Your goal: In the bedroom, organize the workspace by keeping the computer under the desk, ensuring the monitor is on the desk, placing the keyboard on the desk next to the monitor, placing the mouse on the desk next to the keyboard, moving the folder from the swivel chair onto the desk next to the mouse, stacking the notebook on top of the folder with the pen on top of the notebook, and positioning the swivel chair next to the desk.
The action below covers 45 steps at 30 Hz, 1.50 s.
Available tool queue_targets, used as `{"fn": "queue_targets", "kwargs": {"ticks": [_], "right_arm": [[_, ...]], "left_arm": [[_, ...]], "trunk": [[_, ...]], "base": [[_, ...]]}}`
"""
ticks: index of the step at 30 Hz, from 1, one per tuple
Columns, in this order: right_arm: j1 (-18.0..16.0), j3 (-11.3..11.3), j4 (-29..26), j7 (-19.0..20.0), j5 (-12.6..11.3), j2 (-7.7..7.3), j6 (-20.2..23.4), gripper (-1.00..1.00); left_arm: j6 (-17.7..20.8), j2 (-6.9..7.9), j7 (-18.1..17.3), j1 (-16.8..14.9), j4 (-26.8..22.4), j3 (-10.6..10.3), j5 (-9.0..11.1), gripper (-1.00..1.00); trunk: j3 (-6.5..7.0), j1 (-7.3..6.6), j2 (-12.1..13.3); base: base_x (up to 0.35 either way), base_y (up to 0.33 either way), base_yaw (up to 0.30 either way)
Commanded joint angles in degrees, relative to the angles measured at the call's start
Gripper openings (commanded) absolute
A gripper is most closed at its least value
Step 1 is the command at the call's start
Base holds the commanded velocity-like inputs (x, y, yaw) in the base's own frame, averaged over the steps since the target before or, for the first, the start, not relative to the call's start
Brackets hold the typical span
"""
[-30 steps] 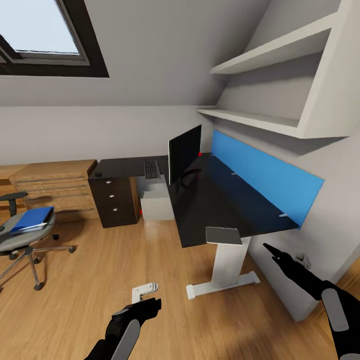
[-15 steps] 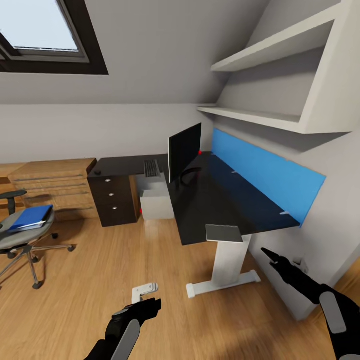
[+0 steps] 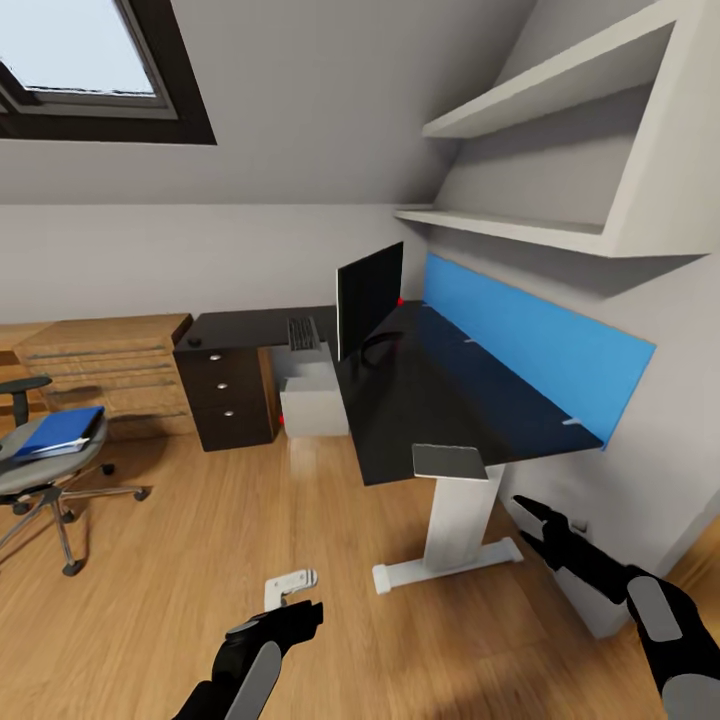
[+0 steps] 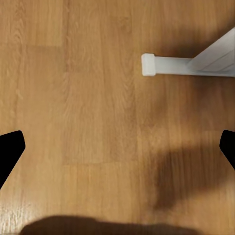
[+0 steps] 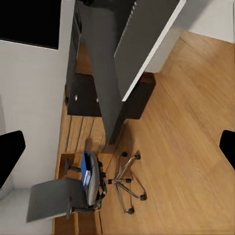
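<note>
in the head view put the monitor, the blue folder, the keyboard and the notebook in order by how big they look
1. Monitor, largest.
2. Blue folder on the swivel chair.
3. Notebook, near the folder in apparent size and closer to the camera, so that order is unsure.
4. Keyboard, smallest, though farthest away.

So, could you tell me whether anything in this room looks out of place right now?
Yes: the blue folder lies on the seat of the chair, well away from the desk. A grey notebook sits at the desk's near edge, far from the keyboard and monitor.
</note>
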Motion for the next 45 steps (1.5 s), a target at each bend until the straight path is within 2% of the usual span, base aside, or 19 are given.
{"fn": "queue_targets", "kwargs": {"ticks": [1, 2, 3, 8, 13, 15, 16, 19, 22, 27, 30, 32, 34, 35, 38, 45], "right_arm": [[-1.2, -0.2, 2.1, 0.1, -0.2, -1.05, 0.6, 1.00], [-1.8, -0.2, 3.4, 0.1, -0.3, -1.63, 0.6, 1.00], [-5.1, -0.1, 11.1, 0.1, -0.4, -4.45, 0.5, 1.00], [-8.8, -0.1, 19.0, -1.2, -0.4, -6.69, -1.3, 1.00], [-10.3, -0.2, 22.0, -6.1, -0.5, -7.33, -4.9, 1.00], [-10.6, -0.2, 22.6, -8.6, -0.5, -7.42, -6.4, 1.00], [-10.8, -0.2, 22.9, -11.3, -0.6, -7.47, -7.9, 1.00], [-10.9, -0.2, 23.1, -14.5, -0.7, -7.45, -9.9, 1.00], [-11.0, -0.3, 23.3, -16.6, -0.8, -7.36, -11.1, 1.00], [-11.1, -0.3, 23.2, -17.3, -1.0, -7.24, -11.8, 1.00], [-11.1, -0.4, 23.1, -15.8, -1.1, -7.20, -11.9, 1.00], [-11.1, -0.6, 23.2, -10.0, -2.6, -7.08, -11.9, 1.00], [-11.1, -0.6, 23.3, -7.2, -3.2, -7.04, -11.7, 1.00], [-11.1, -0.6, 23.4, -3.1, -3.8, -6.99, -11.1, 1.00], [-11.1, -0.6, 23.4, 2.1, -4.2, -6.98, -10.0, 1.00], [-11.1, -0.4, 23.2, 4.5, -4.3, -7.02, -8.5, 1.00]], "left_arm": [[0.1, 0.01, 0.6, 0.0, 0.0, -0.1, 0.6, 1.00], [0.1, 0.00, 0.6, 0.0, 0.0, -0.1, 0.6, 1.00], [0.1, 0.00, 0.6, 0.0, 0.1, -0.1, 0.6, 1.00], [0.1, 0.00, 0.6, 0.0, 0.2, -0.1, 0.6, 1.00], [0.1, -0.03, 0.6, 0.0, 0.4, -0.2, 0.6, 1.00], [0.1, -0.04, 0.6, 0.0, 0.5, -0.2, 0.6, 1.00], [0.1, -0.02, 0.6, 0.0, 0.7, -0.2, 0.6, 1.00], [0.1, -0.06, 0.6, 0.0, 0.8, -0.2, 0.6, 1.00], [0.1, -0.03, 0.6, 0.0, 0.9, -0.3, 0.6, 1.00], [0.1, -0.03, 0.6, 0.0, 1.2, -0.3, 0.6, 1.00], [0.1, -0.03, 0.6, 0.0, 1.2, -0.3, 0.6, 1.00], [0.1, -0.05, 0.6, 0.0, 1.2, -0.3, 0.6, 1.00], [0.1, -0.06, 0.6, 0.0, 1.2, -0.3, 0.5, 1.00], [0.1, -0.06, 0.6, 0.0, 1.2, -0.3, 0.5, 1.00], [0.1, -0.06, 0.6, 0.0, 1.2, -0.3, 0.6, 1.00], [0.1, -0.08, 0.6, 0.0, 1.2, -0.3, 0.5, 1.00]], "trunk": [[-0.25, 0.23, -0.5], [-0.43, 0.45, -0.9], [-0.61, 0.67, -1.3], [-1.50, 1.76, -3.3], [-2.40, 2.86, -5.3], [-2.76, 3.30, -6.1], [-2.94, 3.52, -6.5], [-3.48, 4.18, -7.7], [-4.02, 4.84, -8.9], [-4.91, 5.94, -10.9], [-5.45, 6.60, -12.1], [-5.81, 7.03, -12.9], [-6.17, 7.47, -13.7], [-6.35, 7.69, -14.1], [-6.89, 8.35, -15.3], [-8.15, 9.89, -18.1]], "base": [[0.000, 0.000, 0.000], [0.000, 0.000, 0.000], [0.000, 0.000, 0.000], [0.000, 0.000, 0.000], [0.000, 0.000, 0.000], [0.000, 0.000, 0.000], [0.000, 0.000, 0.000], [0.000, 0.000, 0.000], [0.000, 0.000, 0.000], [0.000, 0.000, 0.000], [0.000, 0.000, 0.000], [0.000, 0.000, 0.000], [0.000, 0.000, 0.000], [0.000, 0.000, 0.000], [0.000, 0.000, 0.000], [0.000, 0.000, 0.000]]}}
